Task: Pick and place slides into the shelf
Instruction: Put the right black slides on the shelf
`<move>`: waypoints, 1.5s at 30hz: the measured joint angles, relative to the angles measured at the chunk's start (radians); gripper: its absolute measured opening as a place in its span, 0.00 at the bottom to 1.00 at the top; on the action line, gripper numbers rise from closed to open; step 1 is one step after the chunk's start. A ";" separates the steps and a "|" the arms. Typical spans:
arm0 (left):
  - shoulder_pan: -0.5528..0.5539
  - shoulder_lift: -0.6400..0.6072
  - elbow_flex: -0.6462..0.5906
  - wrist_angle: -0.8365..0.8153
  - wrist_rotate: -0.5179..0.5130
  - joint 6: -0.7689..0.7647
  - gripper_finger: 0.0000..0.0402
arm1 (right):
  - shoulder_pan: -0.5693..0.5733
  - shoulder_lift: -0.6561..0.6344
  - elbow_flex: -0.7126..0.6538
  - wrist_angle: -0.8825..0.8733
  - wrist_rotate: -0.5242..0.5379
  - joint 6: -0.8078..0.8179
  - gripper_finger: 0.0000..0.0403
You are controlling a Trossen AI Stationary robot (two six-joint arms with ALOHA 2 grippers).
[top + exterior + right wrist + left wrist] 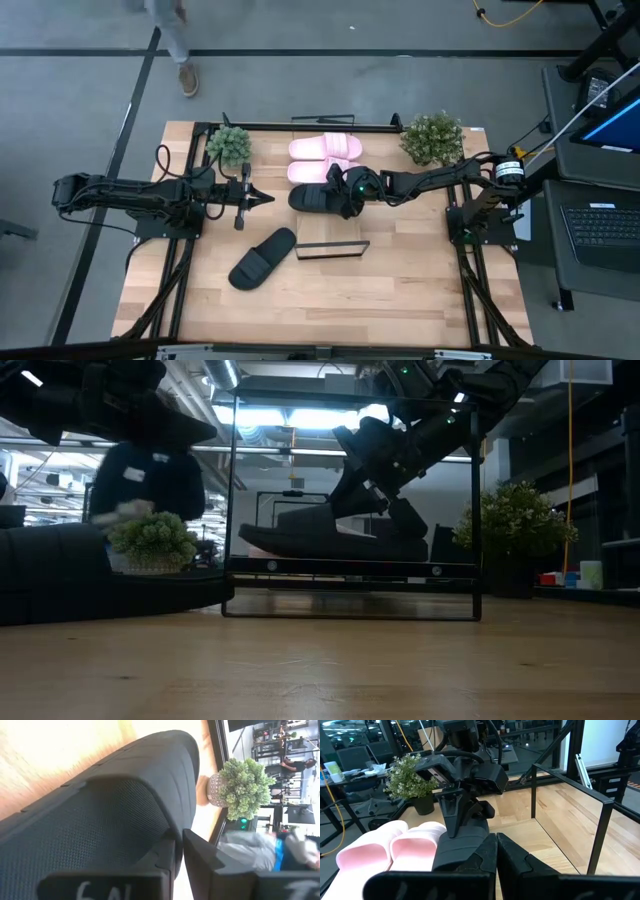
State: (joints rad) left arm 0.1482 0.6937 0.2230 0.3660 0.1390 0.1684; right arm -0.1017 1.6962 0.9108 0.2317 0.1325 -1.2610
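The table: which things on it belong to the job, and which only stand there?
Job: two pink slides; black slide held in the right claw; second black slide on the table; shelf.
Just there: two potted plants.

Pink slides: two, side by side [325, 147] [318, 170]
Black slides: two, one up by the pink pair [318, 197], one out alone on the bench [262, 258]
Potted plants: two [229, 145] [432, 138]
Robot arms: two [130, 195] [440, 182]
Shelf: one [332, 249]

Two pale pink slides [324, 158], two black slides [262, 258], green plants [432, 137], light-wood tabletop [400, 280].
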 joint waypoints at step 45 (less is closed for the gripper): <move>0.000 0.000 0.000 0.000 0.001 -0.004 0.00 | 0.022 0.000 0.000 -0.040 0.165 0.237 0.49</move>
State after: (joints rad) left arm 0.1482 0.6935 0.2230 0.3656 0.1396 0.1646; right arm -0.0792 1.6958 0.9104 0.1913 0.2978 -1.0240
